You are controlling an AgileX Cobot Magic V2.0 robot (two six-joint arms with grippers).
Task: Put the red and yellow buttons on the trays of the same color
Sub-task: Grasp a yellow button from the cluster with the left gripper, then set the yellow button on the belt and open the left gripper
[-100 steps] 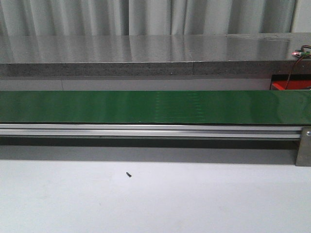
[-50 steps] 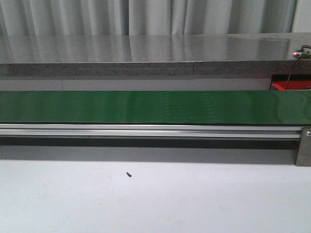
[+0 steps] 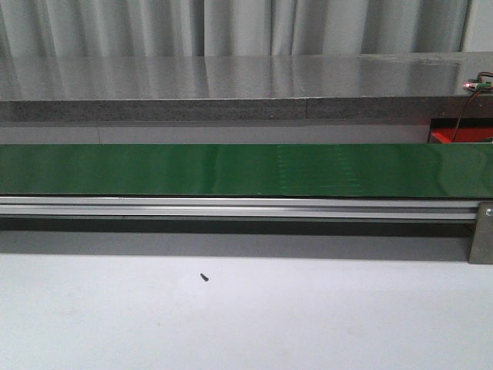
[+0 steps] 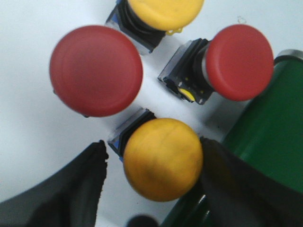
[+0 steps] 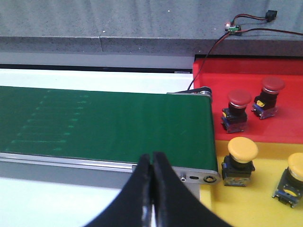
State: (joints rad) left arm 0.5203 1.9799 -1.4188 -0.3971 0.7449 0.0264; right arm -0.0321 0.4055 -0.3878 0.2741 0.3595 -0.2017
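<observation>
1. Yellow is your nearest target: in the left wrist view a yellow button [image 4: 163, 158] sits between the spread jaws of your left gripper [image 4: 151, 182], which grips nothing so far.
2. Around it on the white desk [image 4: 28, 38] lie a large red button [image 4: 96, 71], a second red button [image 4: 239, 62] tipped on its side, and another yellow one [image 4: 165, 10]. The green belt [image 4: 270, 137] runs just beside them.
3. Judge the cap hard, smooth and domed, so likely slippery. Close across its rim or on the square dark base beneath; the base is mostly hidden, so its grip faces are uncertain.
4. The piece looks light and rigid, and moderate squeeze should do.
5. Your right gripper [image 5: 152, 182] has its jaws pressed together, holding nothing.
6. At the belt's end, the red tray [image 5: 208, 75] and yellow tray [image 5: 255, 198] each carry two matching buttons.
</observation>
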